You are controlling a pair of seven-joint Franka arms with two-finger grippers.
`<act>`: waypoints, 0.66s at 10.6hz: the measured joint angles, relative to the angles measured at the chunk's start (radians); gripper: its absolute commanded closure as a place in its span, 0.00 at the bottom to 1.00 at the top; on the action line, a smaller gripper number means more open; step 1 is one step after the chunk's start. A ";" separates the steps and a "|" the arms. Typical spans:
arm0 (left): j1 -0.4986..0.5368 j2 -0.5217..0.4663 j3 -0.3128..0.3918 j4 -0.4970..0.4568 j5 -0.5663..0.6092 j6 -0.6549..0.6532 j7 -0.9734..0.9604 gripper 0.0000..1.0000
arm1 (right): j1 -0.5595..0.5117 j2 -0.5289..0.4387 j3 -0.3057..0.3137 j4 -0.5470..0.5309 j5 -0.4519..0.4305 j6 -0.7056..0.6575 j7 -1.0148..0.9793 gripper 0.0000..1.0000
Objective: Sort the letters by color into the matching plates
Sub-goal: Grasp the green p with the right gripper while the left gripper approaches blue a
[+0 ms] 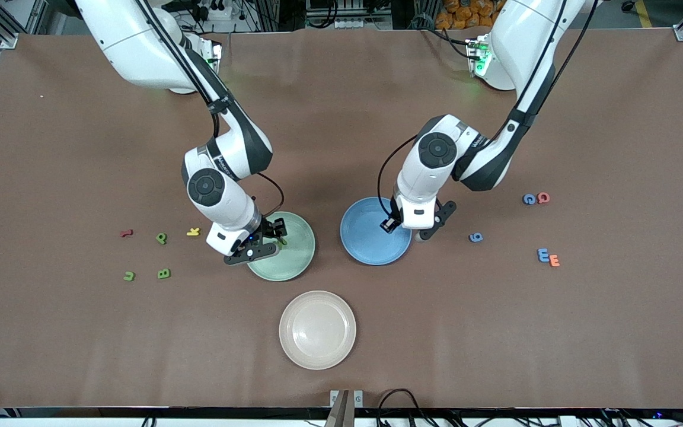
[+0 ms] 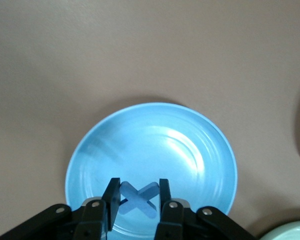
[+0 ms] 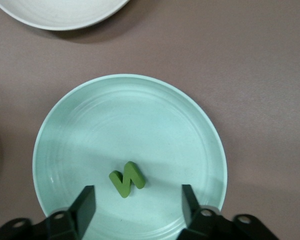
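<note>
Right wrist view shows the right gripper (image 3: 137, 205) spread over a green letter (image 3: 126, 179) dropped in the green plate (image 3: 65, 125), low in the frame, while the left gripper (image 2: 136, 202) pinches a blue X (image 2: 138, 197) over the blue plate (image 2: 155, 135) and, I think, must let go next.

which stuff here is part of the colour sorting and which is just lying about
Part of the job:
- pale mint green plate
- medium blue plate
- dark green foam letters
- blue foam letters

Just lying about:
- beige-pink plate
- red, orange and yellow foam letters

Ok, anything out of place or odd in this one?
Nothing stands out. A green letter lies in the green plate under the open right gripper; the left gripper holds a blue X over the blue plate.
</note>
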 measured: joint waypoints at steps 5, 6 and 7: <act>-0.028 0.061 0.003 0.084 0.000 0.000 -0.032 0.04 | -0.046 0.000 -0.044 0.001 -0.006 -0.053 -0.178 0.00; -0.028 0.065 0.008 0.089 0.000 0.000 -0.032 0.00 | -0.075 0.000 -0.059 0.000 -0.017 -0.058 -0.236 0.00; -0.027 0.066 0.012 0.091 0.000 0.000 -0.032 0.00 | -0.106 -0.001 -0.067 -0.002 -0.024 -0.062 -0.291 0.00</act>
